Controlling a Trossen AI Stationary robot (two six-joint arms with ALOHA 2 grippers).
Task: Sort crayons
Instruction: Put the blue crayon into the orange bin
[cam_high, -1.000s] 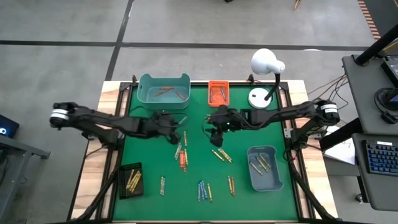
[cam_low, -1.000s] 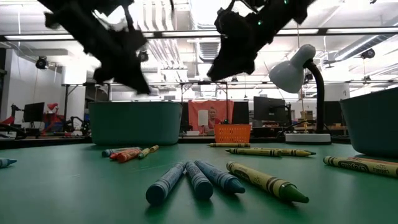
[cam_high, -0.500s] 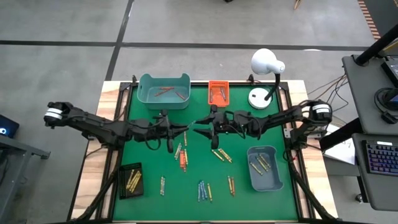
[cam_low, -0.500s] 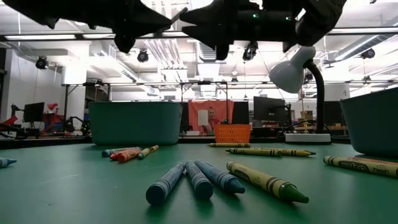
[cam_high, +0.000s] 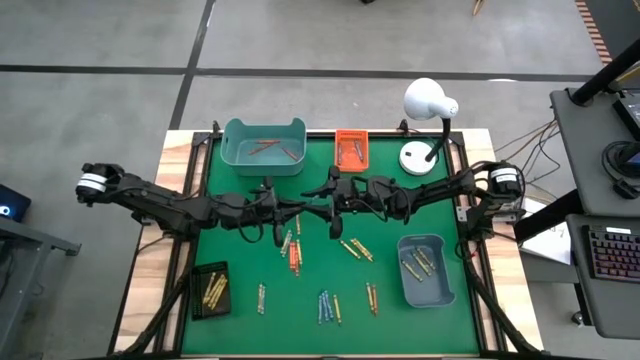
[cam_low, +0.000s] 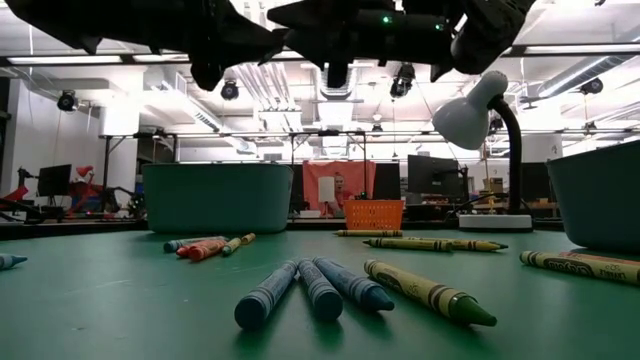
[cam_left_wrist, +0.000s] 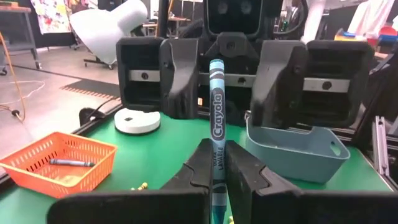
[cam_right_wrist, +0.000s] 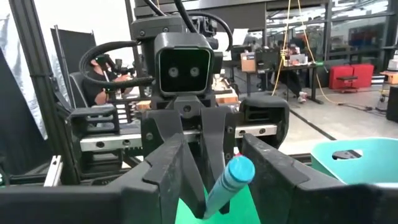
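A blue crayon (cam_left_wrist: 216, 112) is held in the air above the middle of the green mat by my left gripper (cam_left_wrist: 214, 149), which is shut on it and points level toward the table's right. My right gripper (cam_right_wrist: 214, 155) faces it, level and open. Its two fingers (cam_left_wrist: 180, 78) stand either side of the crayon's free end (cam_right_wrist: 238, 172) without touching it. Several loose crayons (cam_high: 293, 255) lie flat on the mat (cam_high: 385, 320). My left gripper pinches the blue crayon's rear part (cam_left_wrist: 214, 174) between its two fingers. The crayon lies along the fingers and sticks out beyond them, level, toward my right gripper. It is lifted clear of the table.
A teal bin (cam_high: 263, 146) with red crayons and an orange basket (cam_high: 351, 148) stand at the far edge. A blue-grey bin (cam_high: 425, 270) sits at the near right and a black tray (cam_high: 211, 290) at the near left. A white desk lamp (cam_high: 430, 100) stands at the far right.
Both grippers have tipped up from pointing down to level and now face each other. My right gripper has moved toward the table's left, so its fingers now stand around the crayon's free end. My left gripper has risen clearly, still holding the crayon.
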